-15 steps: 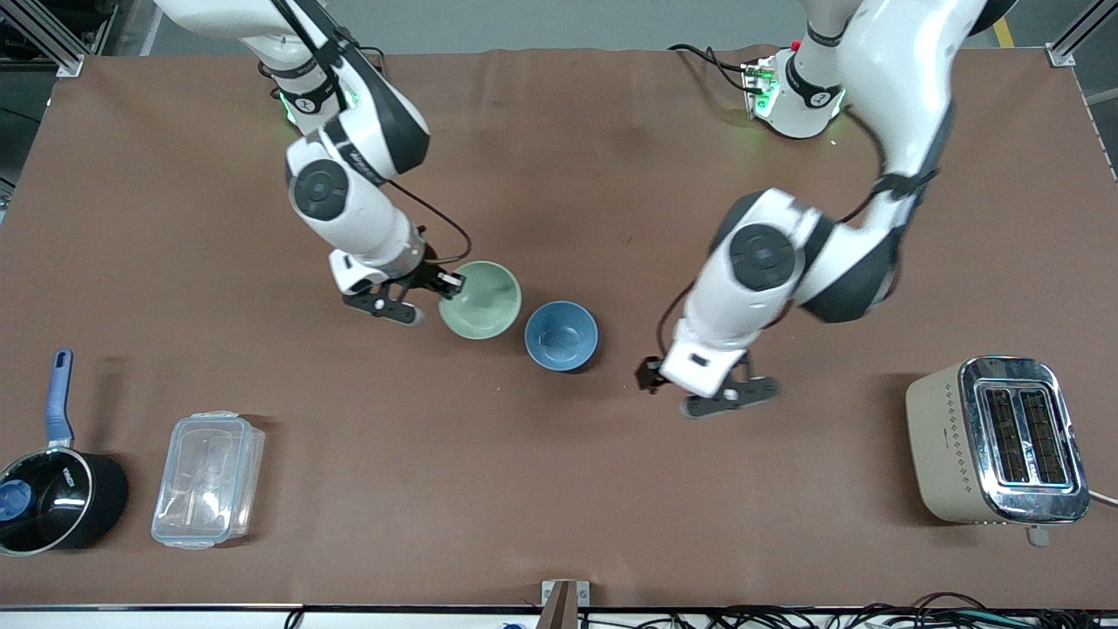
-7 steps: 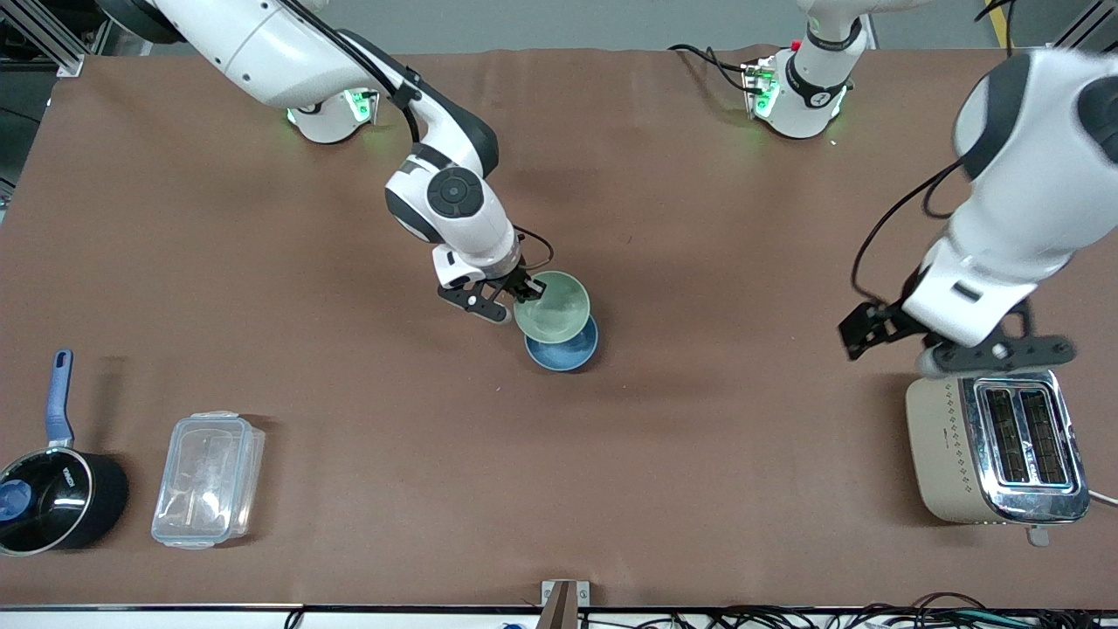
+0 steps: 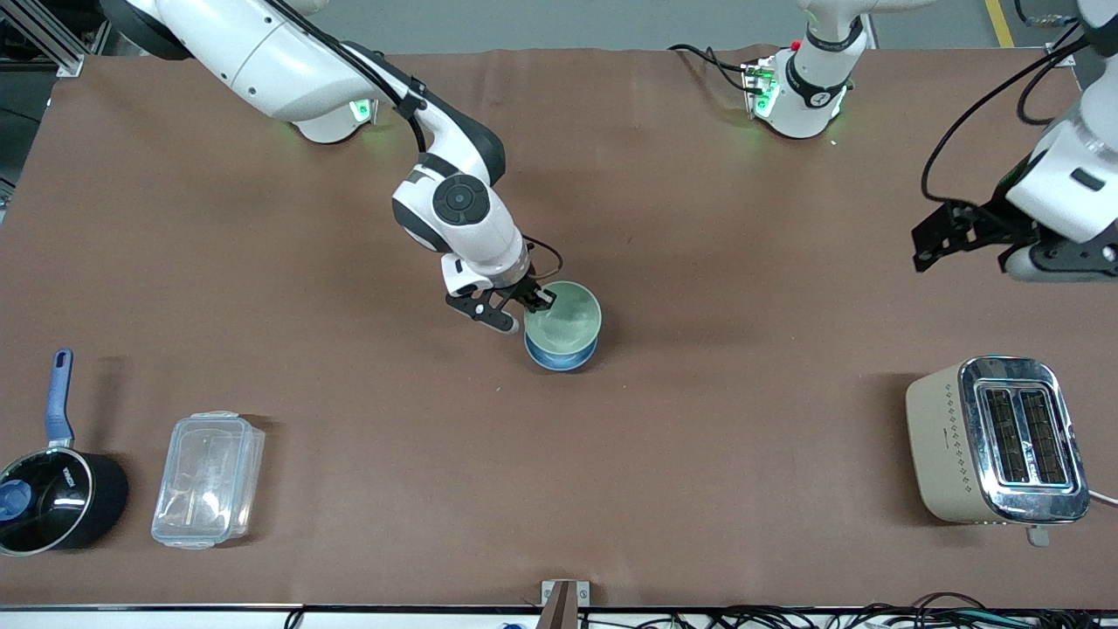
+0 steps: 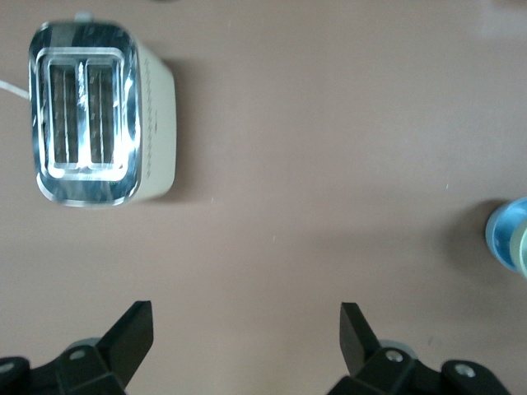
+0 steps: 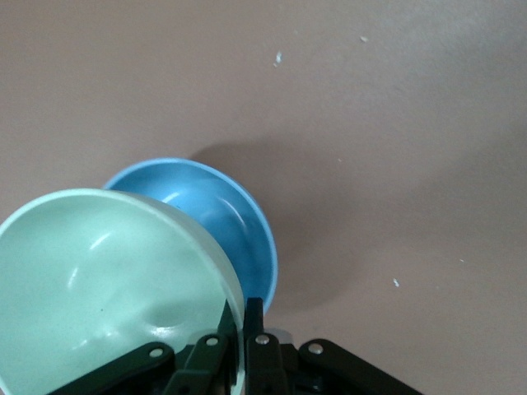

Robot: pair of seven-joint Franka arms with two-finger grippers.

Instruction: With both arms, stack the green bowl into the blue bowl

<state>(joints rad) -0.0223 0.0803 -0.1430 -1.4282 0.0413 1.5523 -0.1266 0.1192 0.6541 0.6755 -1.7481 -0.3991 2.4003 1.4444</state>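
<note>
The pale green bowl (image 3: 563,320) is held over the blue bowl (image 3: 559,357) in the middle of the table, covering most of it and seemingly a little above it. My right gripper (image 3: 534,302) is shut on the green bowl's rim at the side toward the right arm's end. In the right wrist view its fingers pinch the green bowl's (image 5: 107,288) rim, with the blue bowl (image 5: 222,222) below. My left gripper (image 3: 969,229) is open and empty, raised above the table near the left arm's end. The left wrist view shows its spread fingertips (image 4: 136,325) and the blue bowl's (image 4: 504,237) edge.
A beige toaster (image 3: 996,441) stands near the front camera at the left arm's end; it also shows in the left wrist view (image 4: 95,111). A clear plastic box (image 3: 208,479) and a black saucepan with a blue handle (image 3: 52,489) stand at the right arm's end.
My right gripper has carried the green bowl from beside the blue bowl to over it. My left arm has swung away from the bowls and risen toward its end of the table.
</note>
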